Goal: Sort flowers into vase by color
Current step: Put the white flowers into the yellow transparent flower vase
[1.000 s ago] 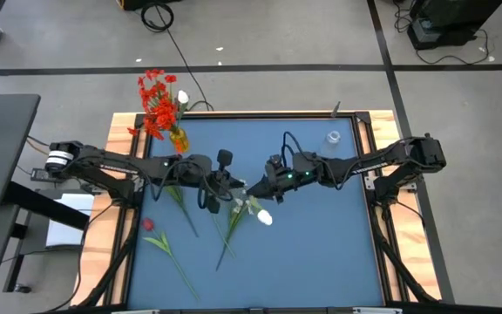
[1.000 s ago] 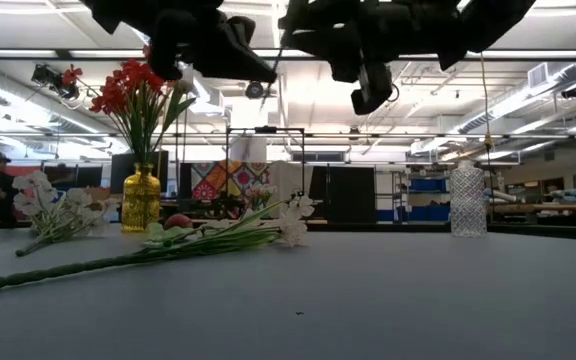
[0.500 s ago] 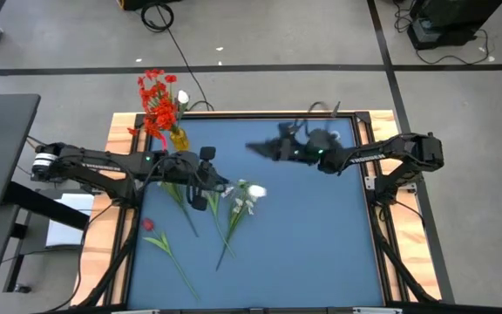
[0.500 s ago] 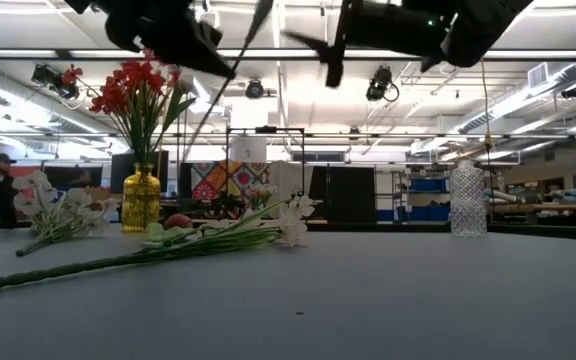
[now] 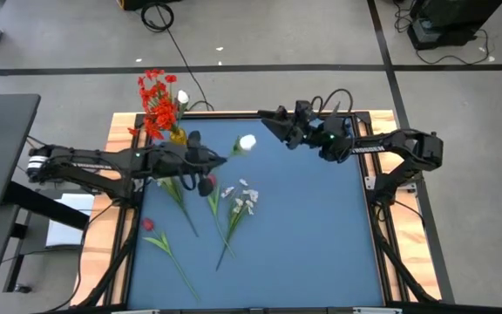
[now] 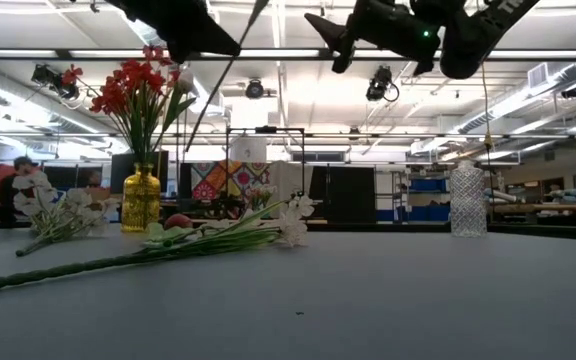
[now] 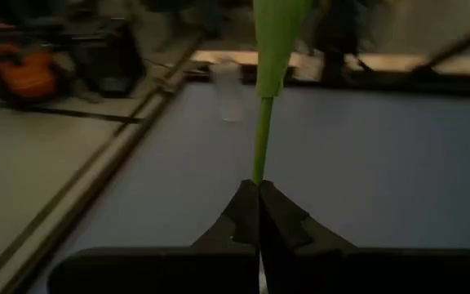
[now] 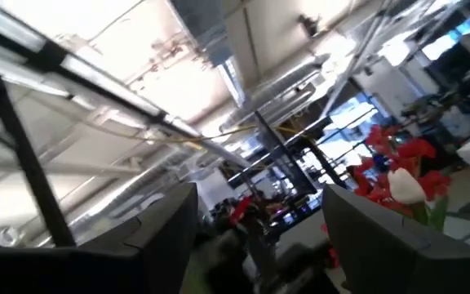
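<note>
The left tool (image 7: 259, 214) is pressed together on the green stem of a white flower (image 5: 247, 143), held up off the blue counter (image 5: 312, 227) with the bloom out ahead of the fingers, so I would keep that pinch firm and the stem steady while carrying it. The clear vase (image 6: 467, 200) stands farther off beyond the bloom, near the right tool (image 5: 271, 119), which hangs spread and empty above the counter. The yellow vase (image 6: 140, 199) of red blooms is off to the side, and the remaining flowers (image 5: 234, 209) lie below.
</note>
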Tool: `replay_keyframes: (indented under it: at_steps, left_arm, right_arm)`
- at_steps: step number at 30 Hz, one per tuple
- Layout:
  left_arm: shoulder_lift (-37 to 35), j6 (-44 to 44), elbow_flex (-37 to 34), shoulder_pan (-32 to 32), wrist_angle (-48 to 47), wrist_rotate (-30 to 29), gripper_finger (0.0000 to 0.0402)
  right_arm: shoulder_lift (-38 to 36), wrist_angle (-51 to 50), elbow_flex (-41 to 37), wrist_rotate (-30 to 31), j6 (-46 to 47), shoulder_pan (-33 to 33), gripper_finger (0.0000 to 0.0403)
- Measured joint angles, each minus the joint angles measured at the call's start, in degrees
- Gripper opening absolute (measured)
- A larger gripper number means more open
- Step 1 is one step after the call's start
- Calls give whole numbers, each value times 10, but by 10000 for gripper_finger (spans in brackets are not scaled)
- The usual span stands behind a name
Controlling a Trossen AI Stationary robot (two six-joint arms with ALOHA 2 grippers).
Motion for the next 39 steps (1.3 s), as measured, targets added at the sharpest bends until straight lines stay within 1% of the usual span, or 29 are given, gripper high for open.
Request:
replay_keyframes:
  at_steps: [3, 6, 7, 9, 11, 12, 13, 14, 16, 19, 21, 22, 24, 26, 27, 28, 29, 31, 33, 35, 39]
  left_arm:
    - [-20, -13, 0, 13, 2, -36, 0]
    - [-30, -19, -3, 28, 38, -63, 0]
    - [-29, -20, -16, 33, 84, -65, 0]
    - [-26, -30, -59, 47, 206, -61, 0]
    - [-12, -59, -104, 65, 339, -43, 0]
    - [-6, -77, -123, 73, 384, -38, 0]
    - [-3, -93, -142, 80, 409, -39, 0]
    - [-2, -107, -154, 88, 418, -48, 0]
    - [-3, -118, -168, 104, 417, -79, 0]
    - [-23, -103, -175, 133, 416, -115, 0]
    - [-45, -71, -173, 150, 414, -126, 0]
    - [-57, -39, -170, 155, 407, -134, 0]
    - [-85, 22, -169, 161, 376, -175, 0]
    - [-110, 42, -169, 168, 340, -208, 0]
    - [-124, 41, -170, 173, 319, -215, 0]
    - [-137, 42, -170, 176, 300, -216, 0]
    - [-148, 42, -169, 177, 283, -218, 0]
    - [-169, 42, -169, 177, 241, -223, 0]
    - [-185, 43, -170, 179, 204, -234, 0]
    - [-200, 43, -170, 185, 182, -242, 0]
    - [-209, 33, -170, 212, 165, -257, 0]
  right_arm:
    - [0, 8, 0, -50, -3, -24, 270]
    - [0, -8, 0, -108, -24, -44, 269]
    - [0, -18, 0, -120, -45, -48, 269]
    - [0, -48, 0, -132, -102, -55, 269]
    - [0, -80, 0, -135, -141, -62, 269]
    - [0, -94, 0, -136, -144, -67, 269]
    - [0, -102, 0, -135, -126, -75, 268]
    - [0, -111, 0, -128, -86, -85, 267]
    - [0, -121, 0, -122, -4, -112, 260]
    - [0, -95, -14, -131, 16, -144, 241]
    - [0, -63, -24, -155, 29, -162, 226]
    - [0, -48, -29, -169, 38, -170, 217]
    - [0, -13, -43, -192, 62, -183, 202]
    - [0, 30, -60, -213, 97, -196, 189]
    - [0, 55, -70, -216, 116, -199, 182]
    - [0, 87, -83, -208, 139, -202, 176]
    - [0, 122, -96, -187, 158, -203, 169]
    - [0, 184, -123, -129, 175, -204, 158]
    - [-9, 180, -142, -88, 168, -210, 149]
    - [-10, 174, -155, -84, 155, -217, 142]
    - [-10, 176, -171, -96, 151, -228, 135]
